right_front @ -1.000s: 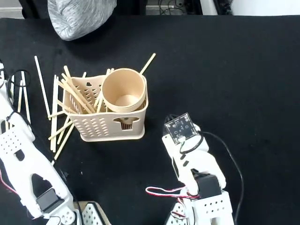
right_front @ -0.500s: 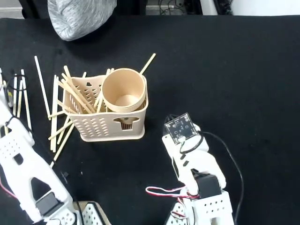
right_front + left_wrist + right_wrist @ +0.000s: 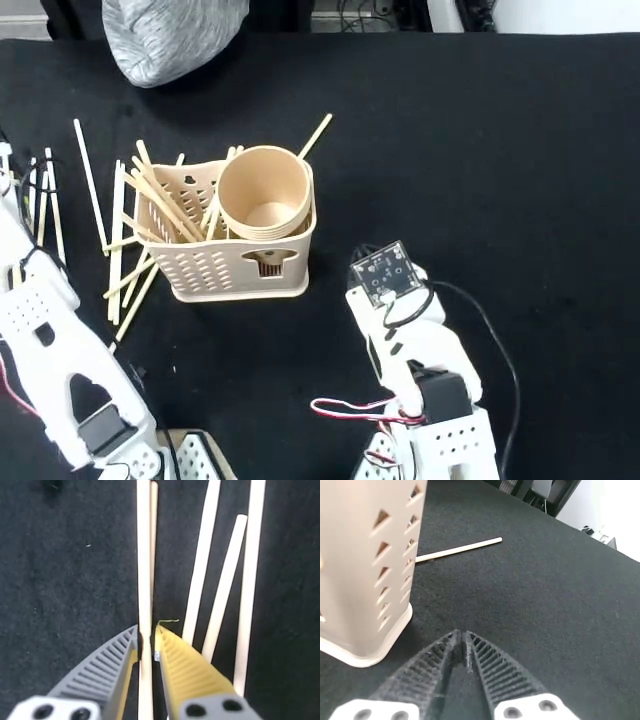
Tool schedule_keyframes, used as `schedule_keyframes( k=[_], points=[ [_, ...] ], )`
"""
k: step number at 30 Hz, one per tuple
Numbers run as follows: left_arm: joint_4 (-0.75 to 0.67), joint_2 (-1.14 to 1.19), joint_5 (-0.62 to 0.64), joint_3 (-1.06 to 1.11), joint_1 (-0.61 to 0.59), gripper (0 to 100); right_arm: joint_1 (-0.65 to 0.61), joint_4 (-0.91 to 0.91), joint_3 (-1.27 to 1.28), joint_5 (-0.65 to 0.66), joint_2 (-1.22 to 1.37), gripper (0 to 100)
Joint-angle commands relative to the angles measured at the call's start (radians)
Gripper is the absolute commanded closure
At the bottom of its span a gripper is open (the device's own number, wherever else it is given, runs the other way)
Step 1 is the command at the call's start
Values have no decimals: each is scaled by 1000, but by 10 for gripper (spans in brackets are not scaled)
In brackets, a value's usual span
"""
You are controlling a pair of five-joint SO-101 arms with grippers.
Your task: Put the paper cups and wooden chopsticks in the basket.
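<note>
Since half a second ago the left tool (image 3: pixel 146 641) has sunk slightly toward the table, pinched nearly closed on a chopstick (image 3: pixel 143 555). That pale, straight wooden stick lies flat on the black table (image 3: pixel 480 150) among loose ones, well left of the basket (image 3: pixel 225 272), its length running away from the robot. The right tool (image 3: pixel 462 647) is closed, empty, beside the basket.
</note>
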Motion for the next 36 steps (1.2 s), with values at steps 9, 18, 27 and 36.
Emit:
schedule_keyframes(
  k=[9, 18, 27, 36],
  points=[
    [63, -272, -2, 90, 45, 972, 14, 2, -22, 6, -88, 984],
    [38, -382, -8, 348, 90, 971, 14, 2, -22, 6, -88, 984],
    [-66, -249, -9, 338, 65, 971, 14, 2, -22, 6, -88, 984],
    [-74, -178, -34, 340, 39, 965, 14, 2, -22, 6, -88, 984]
  ],
)
